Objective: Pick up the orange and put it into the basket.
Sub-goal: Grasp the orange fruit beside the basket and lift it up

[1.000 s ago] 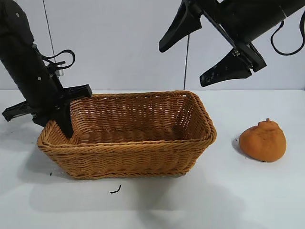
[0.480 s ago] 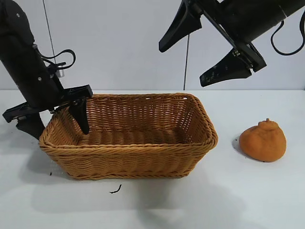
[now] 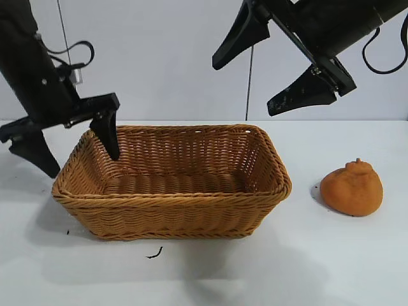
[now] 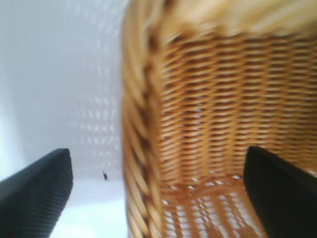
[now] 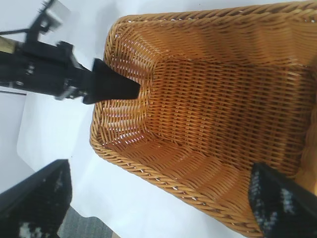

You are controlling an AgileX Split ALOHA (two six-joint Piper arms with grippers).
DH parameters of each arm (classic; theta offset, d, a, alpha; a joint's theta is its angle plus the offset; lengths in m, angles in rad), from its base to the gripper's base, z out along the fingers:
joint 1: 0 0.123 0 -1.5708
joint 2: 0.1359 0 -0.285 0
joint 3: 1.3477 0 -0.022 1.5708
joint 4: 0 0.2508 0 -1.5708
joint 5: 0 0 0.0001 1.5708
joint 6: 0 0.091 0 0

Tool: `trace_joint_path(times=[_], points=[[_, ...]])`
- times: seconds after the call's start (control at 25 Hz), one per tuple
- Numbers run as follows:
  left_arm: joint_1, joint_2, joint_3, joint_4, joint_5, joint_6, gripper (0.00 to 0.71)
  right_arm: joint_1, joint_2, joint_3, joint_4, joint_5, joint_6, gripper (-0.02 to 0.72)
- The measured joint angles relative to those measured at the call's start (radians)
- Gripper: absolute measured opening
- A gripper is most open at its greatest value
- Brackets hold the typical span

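The dull-orange, lumpy orange (image 3: 352, 189) lies on the white table to the right of the basket, apart from it and untouched. The golden-brown wicker basket (image 3: 172, 199) stands mid-table with nothing in it. My left gripper (image 3: 75, 150) is open and straddles the basket's left end wall, one finger outside and one over the inside, just above the braided rim (image 4: 141, 124). My right gripper (image 3: 244, 89) hangs open high above the basket's right half, holding nothing. From the right wrist view the basket's rim (image 5: 148, 171) is below, and the orange is out of view.
A small dark scrap (image 3: 154, 254) lies on the table in front of the basket. A thin cable (image 3: 250, 83) hangs behind the basket. White table surface stretches around the orange and along the front.
My left gripper opened, let go of the basket's left wall and rose a little. The basket settled slightly to the right. The right arm and the orange stayed still.
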State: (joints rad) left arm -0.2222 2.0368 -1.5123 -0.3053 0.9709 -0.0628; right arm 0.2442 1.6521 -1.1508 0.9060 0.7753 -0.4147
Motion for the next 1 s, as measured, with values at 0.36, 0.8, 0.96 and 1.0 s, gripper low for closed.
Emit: trace_joint_path(times=[0.36, 0.8, 0.96, 1.0], points=[[0.0, -0.028, -0.235, 0.216, 0.224, -0.047, 0.673, 0.0, 0.0, 0.0, -0.002, 0.0, 0.0, 0.696], [0.117, -0.031, -0.258, 0.342, 0.239, -0.05, 0.673, 0.0, 0.0, 0.0, -0.003, 0.0, 0.0, 0.696], [0.157, -0.033, -0.258, 0.344, 0.24, -0.019, 0.673, 0.0, 0.0, 0.0, -0.003, 0.0, 0.0, 0.696], [0.159, -0.035, -0.258, 0.344, 0.24, -0.015, 0.673, 0.0, 0.0, 0.0, -0.003, 0.0, 0.0, 0.696]])
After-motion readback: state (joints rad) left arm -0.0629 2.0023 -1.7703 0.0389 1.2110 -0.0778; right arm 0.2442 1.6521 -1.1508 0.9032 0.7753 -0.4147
